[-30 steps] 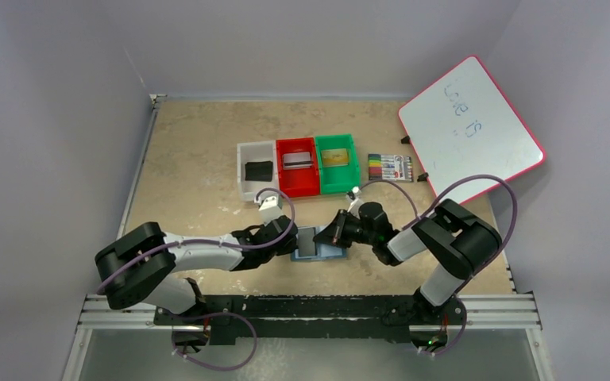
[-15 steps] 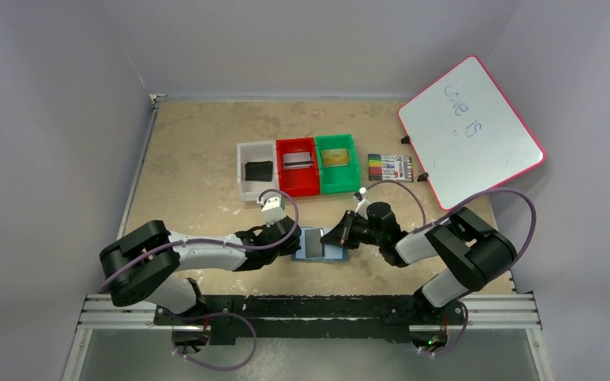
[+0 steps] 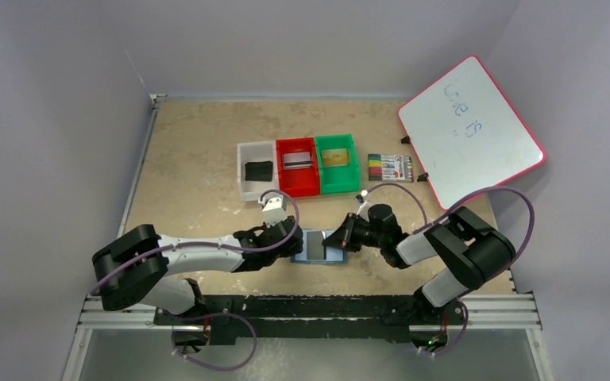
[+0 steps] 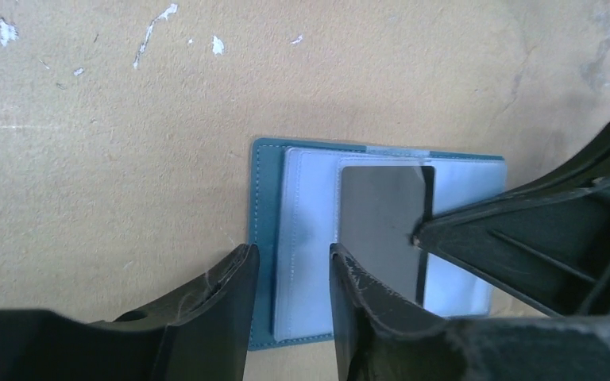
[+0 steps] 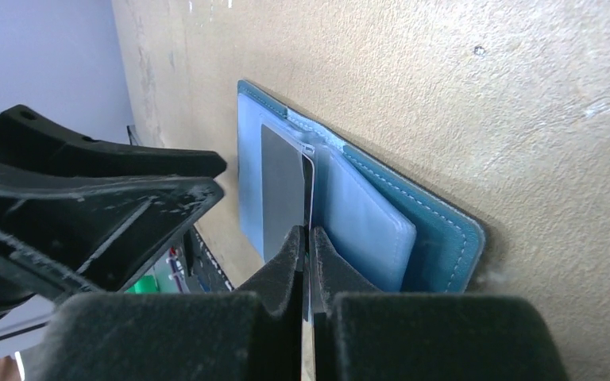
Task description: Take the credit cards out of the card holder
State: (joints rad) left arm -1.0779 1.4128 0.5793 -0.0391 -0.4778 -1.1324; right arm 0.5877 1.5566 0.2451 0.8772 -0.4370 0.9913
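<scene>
- Teal card holder (image 3: 322, 246) lies open and flat on the table (image 3: 206, 159) between our two arms. A grey card (image 4: 377, 222) sits partly in its clear pocket (image 4: 306, 238).
- Our right gripper (image 5: 308, 235), at the holder's 3 o'clock, is pressed together on that card's thin edge. The bite looks shallow, so we judge a quick pull could slip it off.
- Our left gripper (image 4: 292, 262), at 9 o'clock, stands spread over the holder's edge, clamping nothing; we cannot tell whether its tips touch.
- With nothing pinning the holder, we fear it would drag or lift along with the card.
- If the pocket grips tightly, a slanted pull could bend the card or fold the holder shut.
- Bins (image 3: 297, 168) at 12 o'clock stand near; a wide swing might clip them.
</scene>
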